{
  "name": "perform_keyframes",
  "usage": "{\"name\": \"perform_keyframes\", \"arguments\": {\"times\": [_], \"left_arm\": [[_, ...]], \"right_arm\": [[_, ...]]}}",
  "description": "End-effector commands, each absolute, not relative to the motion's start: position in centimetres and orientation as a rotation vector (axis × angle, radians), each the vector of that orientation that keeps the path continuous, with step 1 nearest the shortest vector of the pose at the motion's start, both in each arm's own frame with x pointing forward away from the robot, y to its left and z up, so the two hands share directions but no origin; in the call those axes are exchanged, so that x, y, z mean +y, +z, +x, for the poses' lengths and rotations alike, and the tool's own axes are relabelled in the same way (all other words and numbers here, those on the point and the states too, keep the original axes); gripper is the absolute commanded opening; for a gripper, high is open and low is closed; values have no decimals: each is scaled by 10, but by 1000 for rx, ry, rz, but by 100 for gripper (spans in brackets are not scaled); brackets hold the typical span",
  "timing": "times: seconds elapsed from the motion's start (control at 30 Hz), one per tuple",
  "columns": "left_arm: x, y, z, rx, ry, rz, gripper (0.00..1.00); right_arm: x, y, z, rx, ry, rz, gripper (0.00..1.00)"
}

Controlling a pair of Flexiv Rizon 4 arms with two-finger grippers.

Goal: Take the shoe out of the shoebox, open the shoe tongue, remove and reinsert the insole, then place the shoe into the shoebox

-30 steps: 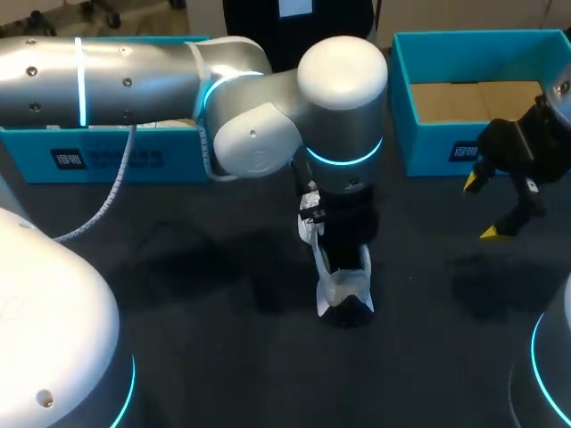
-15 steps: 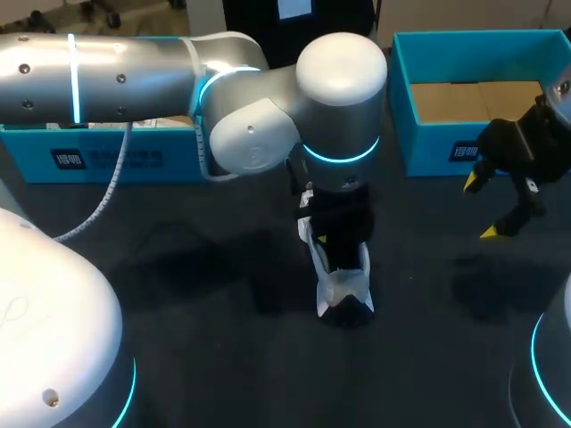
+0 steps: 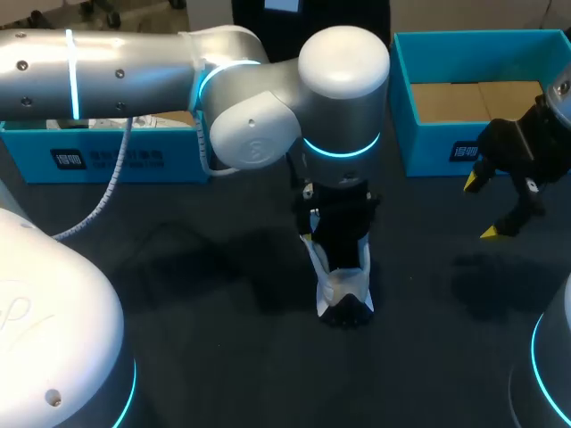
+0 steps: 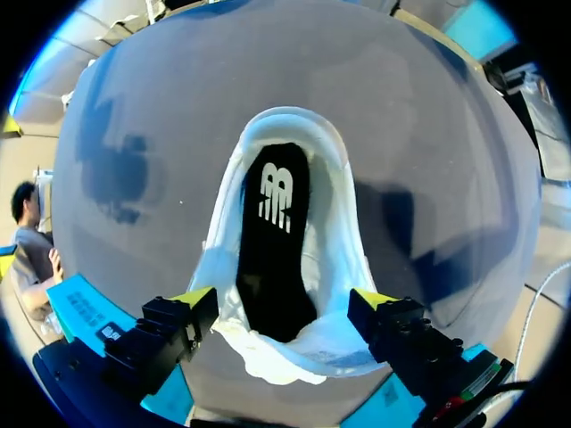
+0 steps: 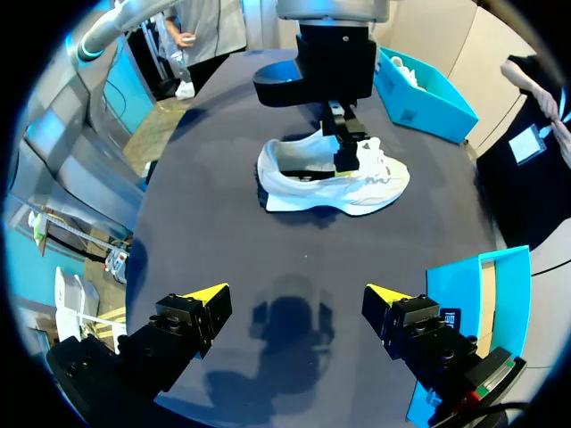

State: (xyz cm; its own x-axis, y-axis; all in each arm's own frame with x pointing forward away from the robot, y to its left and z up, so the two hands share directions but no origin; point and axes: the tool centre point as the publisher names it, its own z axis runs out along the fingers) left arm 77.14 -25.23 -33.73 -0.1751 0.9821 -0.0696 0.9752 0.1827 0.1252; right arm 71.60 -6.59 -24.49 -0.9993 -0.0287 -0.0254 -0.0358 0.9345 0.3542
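– Two grippers: which is nearer the white mesh sneaker [image 4: 343, 259]?
– Left gripper [image 4: 284, 299]: directly above it, spread wide astride the tongue end, gripping nothing. The sneaker's black insole [image 4: 275, 232] runs lengthwise straight ahead. Right gripper [image 5: 294, 294]: well apart, wide, empty.

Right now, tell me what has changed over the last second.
The left arm shifted slightly, the left gripper staying over the shoe. The shoe did not move; the right gripper stayed open and still by the shoebox.
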Motion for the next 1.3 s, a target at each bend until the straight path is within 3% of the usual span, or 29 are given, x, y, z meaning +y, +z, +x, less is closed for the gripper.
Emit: {"name": "perform_keyframes", "arguments": {"times": [0.03, 0.63, 1.3], "left_arm": [[-252, -332, 771, 2302, 87, 1938, 100], [-240, -293, 774, 2260, 48, 1997, 100], [-231, -268, 823, 2277, 90, 1966, 100]], "right_arm": [[-65, -246, 716, 3070, 559, -50, 100], [-65, -246, 716, 3070, 559, -50, 100], [-65, -246, 716, 3070, 559, -50, 100]]}}
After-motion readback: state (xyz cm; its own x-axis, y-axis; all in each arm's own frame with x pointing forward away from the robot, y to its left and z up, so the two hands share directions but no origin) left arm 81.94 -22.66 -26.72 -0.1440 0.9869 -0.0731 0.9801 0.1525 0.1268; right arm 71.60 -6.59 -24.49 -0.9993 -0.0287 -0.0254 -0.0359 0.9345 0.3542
